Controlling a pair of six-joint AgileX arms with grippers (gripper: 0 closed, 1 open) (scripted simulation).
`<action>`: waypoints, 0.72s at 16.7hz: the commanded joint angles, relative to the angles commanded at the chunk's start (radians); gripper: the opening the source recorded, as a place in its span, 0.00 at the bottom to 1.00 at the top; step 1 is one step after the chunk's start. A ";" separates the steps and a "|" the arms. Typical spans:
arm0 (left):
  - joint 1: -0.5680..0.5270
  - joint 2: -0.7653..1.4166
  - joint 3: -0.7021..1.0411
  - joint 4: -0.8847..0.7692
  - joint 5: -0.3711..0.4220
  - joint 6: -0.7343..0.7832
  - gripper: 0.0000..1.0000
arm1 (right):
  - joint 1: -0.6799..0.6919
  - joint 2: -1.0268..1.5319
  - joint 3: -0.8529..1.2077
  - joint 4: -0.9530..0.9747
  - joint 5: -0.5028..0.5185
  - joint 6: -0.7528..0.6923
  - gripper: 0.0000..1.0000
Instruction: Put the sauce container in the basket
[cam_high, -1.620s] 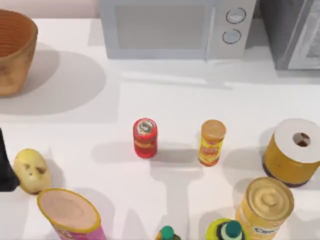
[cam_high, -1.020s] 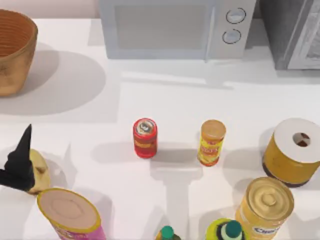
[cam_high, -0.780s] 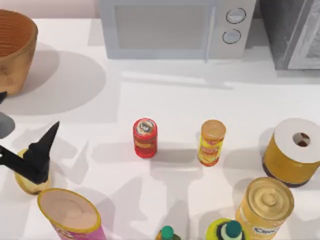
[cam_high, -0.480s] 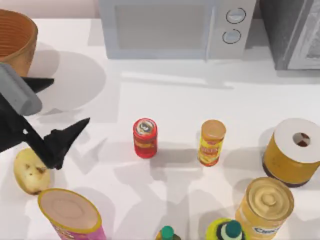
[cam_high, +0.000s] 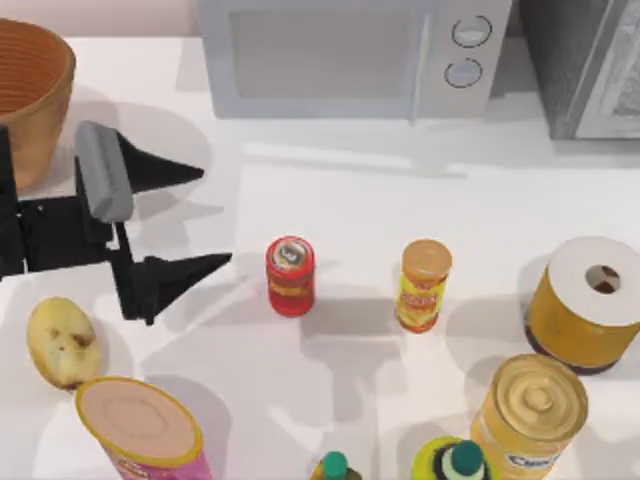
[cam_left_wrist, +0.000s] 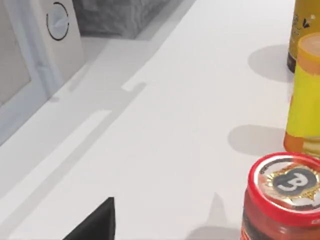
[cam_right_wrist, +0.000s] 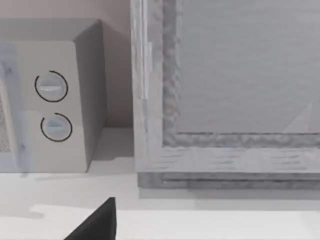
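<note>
On the table's left side, the left gripper (cam_high: 205, 220) hovers, its 2 fingers spread wide. The sauce container (cam_high: 290, 276) stands upright just right of it.

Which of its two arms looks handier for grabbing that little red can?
The left. Its gripper hangs open just left of the sauce container, fingers pointing toward it, and the basket stands on that same side.
</note>
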 joint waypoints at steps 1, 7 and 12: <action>-0.005 0.065 0.022 0.016 0.036 0.027 1.00 | 0.000 0.000 0.000 0.000 0.000 0.000 1.00; -0.041 0.333 0.092 0.062 0.152 0.136 1.00 | 0.000 0.000 0.000 0.000 0.000 0.000 1.00; -0.046 0.360 0.095 0.063 0.158 0.144 1.00 | 0.000 0.000 0.000 0.000 0.000 0.000 1.00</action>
